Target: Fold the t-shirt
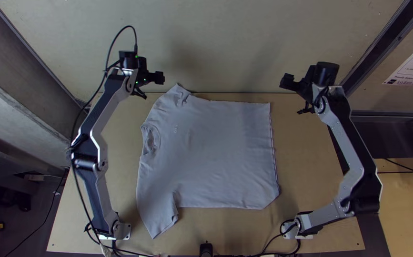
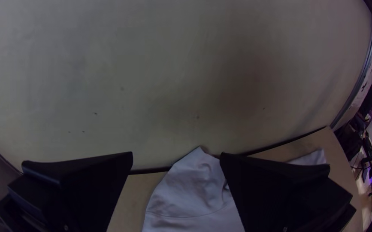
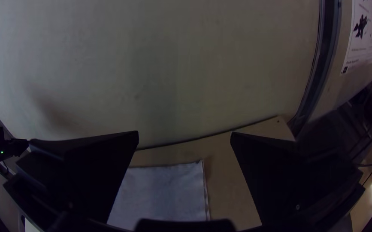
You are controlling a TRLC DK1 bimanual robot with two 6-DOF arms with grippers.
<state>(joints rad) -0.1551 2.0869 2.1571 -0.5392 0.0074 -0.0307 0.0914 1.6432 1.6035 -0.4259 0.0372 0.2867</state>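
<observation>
The light grey t-shirt point(image 1: 211, 152) lies spread on the table, collar point(image 1: 150, 140) toward the left and hem toward the right. One sleeve point(image 1: 177, 95) points to the far edge, slightly wrinkled; the other point(image 1: 158, 219) angles toward the near left. My left gripper point(image 1: 152, 87) is open beyond the shirt's far left; my right gripper point(image 1: 294, 97) stands open off its far right corner. Between the fingers of the left gripper point(image 2: 176, 155) in the left wrist view, the far sleeve point(image 2: 190, 184) appears farther off. In the right wrist view, the right gripper point(image 3: 185, 134) has the shirt's hem corner point(image 3: 194, 172) beyond its gap.
The wooden table point(image 1: 311, 190) shows bare around the shirt. A pale wall panel point(image 1: 244, 43) rises behind its far edge, with a dark post point(image 1: 377, 43) at the right. Black cables point(image 1: 275, 238) run along the near edge.
</observation>
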